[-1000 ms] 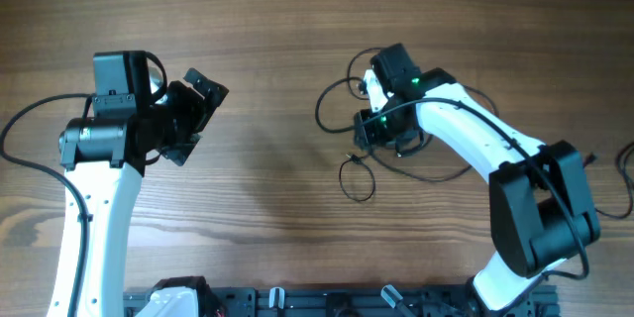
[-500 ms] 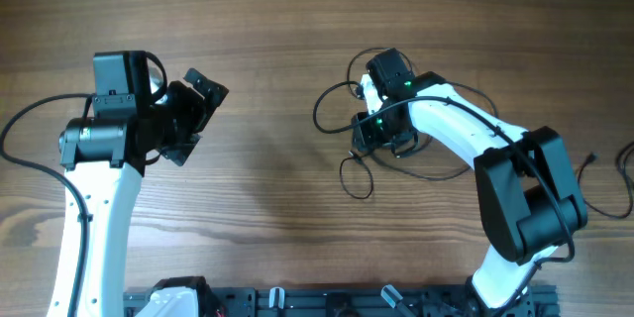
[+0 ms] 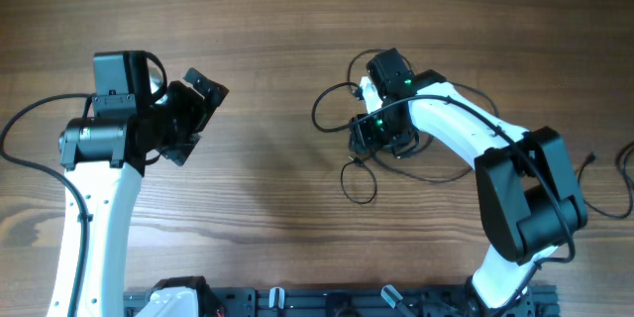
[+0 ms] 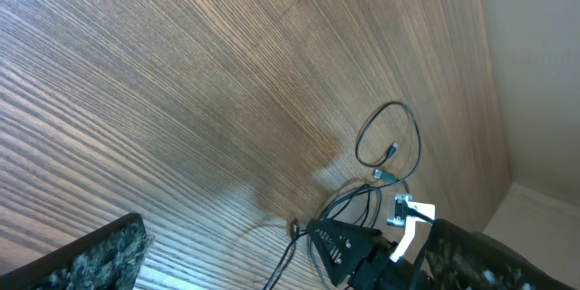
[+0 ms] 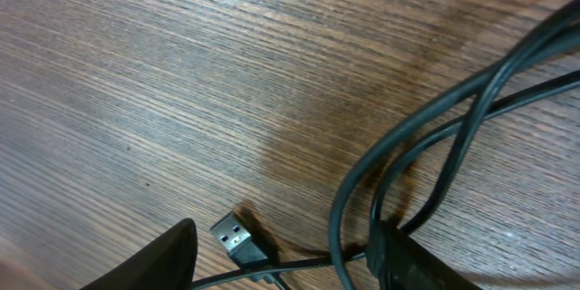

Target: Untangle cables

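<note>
One cable already apart at the table's right edge, by the look of it: the others [image 5: 471, 109] lie in one knotted bunch of overlapping loops right of centre on the table [image 3: 277, 40], strands crossing, a USB plug [image 5: 237, 236] loose at the edge. Right gripper [image 3: 374, 134] sits on the bunch, fingers apart with strands between them, nothing clamped. Left gripper [image 3: 195, 119] hangs well apart, spread wide and empty, so untangling the bunch is left.

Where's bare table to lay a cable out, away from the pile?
Best: the wide bare wood between the left gripper and the cables. The far strip of table beyond both arms is bare too. Crowded: around the right gripper, where loops pile up, and to its right, where they trail off.
</note>
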Controlling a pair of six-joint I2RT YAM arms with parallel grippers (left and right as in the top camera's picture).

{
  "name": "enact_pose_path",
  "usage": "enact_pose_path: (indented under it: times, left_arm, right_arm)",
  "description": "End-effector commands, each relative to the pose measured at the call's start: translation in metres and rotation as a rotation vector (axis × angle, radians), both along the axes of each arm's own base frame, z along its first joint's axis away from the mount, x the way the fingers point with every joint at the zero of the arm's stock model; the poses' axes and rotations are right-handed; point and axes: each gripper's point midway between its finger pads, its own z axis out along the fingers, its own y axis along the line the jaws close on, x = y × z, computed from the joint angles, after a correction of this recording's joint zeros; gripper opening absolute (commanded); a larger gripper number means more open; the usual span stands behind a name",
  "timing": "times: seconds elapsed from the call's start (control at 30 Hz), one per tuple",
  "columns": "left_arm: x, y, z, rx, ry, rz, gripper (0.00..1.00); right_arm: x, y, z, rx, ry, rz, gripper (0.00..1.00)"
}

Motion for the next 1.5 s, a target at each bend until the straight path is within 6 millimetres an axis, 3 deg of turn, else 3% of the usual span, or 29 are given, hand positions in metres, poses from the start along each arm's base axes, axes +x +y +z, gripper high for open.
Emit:
enact_pose_path:
  times: [0.0,0.17,0.3,0.37,0.4,0.43,0.5,0.6,0.67,0.77,0.9,1.03,1.17,1.3,1.47]
  left_arm:
    - [0.001,0.000,0.008,0.019,-0.030,-0.015,1.00]
    - [0.001,0.000,0.008,0.019,-0.030,-0.015,1.00]
    - [0.001,0.000,0.008,0.019,-0.030,-0.015,1.00]
    - [0.001,0.000,0.008,0.019,-0.030,-0.015,1.00]
    - [0.001,0.000,0.008,0.019,-0.030,-0.016,1.00]
    - [0.001,0.000,0.008,0.019,-0.030,-0.016,1.00]
    - [0.001,0.000,0.008,0.019,-0.030,-0.015,1.00]
    - [0.001,0.000,0.008,0.019,-0.030,-0.016,1.00]
    - [0.001,0.000,0.008,0.019,-0.030,-0.016,1.00]
    - [0.001,0.000,0.007,0.019,-0.028,-0.016,1.00]
    - [-0.001,-0.003,0.004,0.018,-0.019,-0.026,1.00]
    - [0.001,-0.015,-0.013,0.025,0.004,-0.067,1.00]
    - [0.018,-0.031,-0.030,0.022,0.006,-0.116,1.00]
    - [0.041,-0.076,-0.055,-0.019,-0.002,-0.239,1.00]
    - [0.053,-0.105,-0.086,-0.018,0.022,-0.309,1.00]
  right_arm:
    - [0.004,0.008,0.012,0.041,-0.024,0.004,0.62]
    - [-0.008,0.010,0.000,0.038,-0.011,0.023,0.62]
    - [-0.017,0.013,-0.014,0.044,-0.022,0.040,0.53]
    - [-0.017,0.013,-0.020,0.051,-0.037,0.038,0.37]
    - [-0.014,0.014,-0.020,0.059,-0.053,0.039,0.17]
    - [-0.007,0.018,-0.018,0.074,-0.083,0.043,0.06]
    - [0.005,0.034,-0.007,0.153,-0.132,0.076,0.04]
    - [0.023,0.061,0.027,0.285,-0.179,0.129,0.04]
    - [0.038,0.080,0.063,0.377,-0.219,0.156,0.04]
    - [0.055,0.110,0.145,0.550,-0.298,0.223,0.04]
    - [0.055,0.129,0.257,0.743,-0.454,0.329,0.04]
    - [0.036,0.126,0.321,0.826,-0.573,0.391,0.04]
    - [0.015,0.126,0.344,0.907,-0.570,0.452,0.04]
    - [0.008,0.127,0.349,0.941,-0.556,0.475,0.04]
    - [0.003,0.128,0.355,0.976,-0.551,0.502,0.04]
